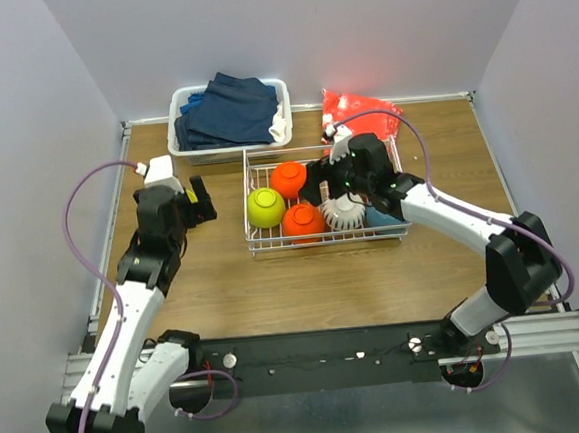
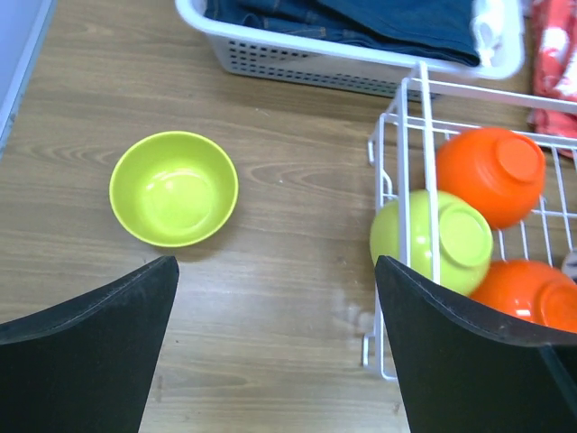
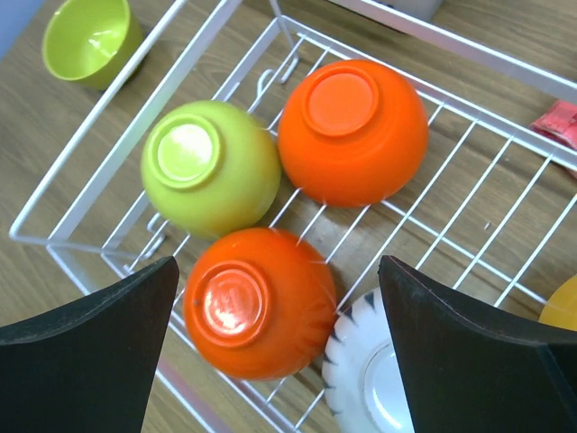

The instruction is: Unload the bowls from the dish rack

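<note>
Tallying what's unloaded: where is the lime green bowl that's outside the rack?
In the left wrist view, the unloaded lime green bowl stands upright on the wooden table, left of the dish rack and near the white clothes tub.

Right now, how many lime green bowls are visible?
2. One glossy lime green bowl sits upright on the wooden table, left of the white wire dish rack; the other lies upside down inside it, by its left wall. More may be hidden.
</note>
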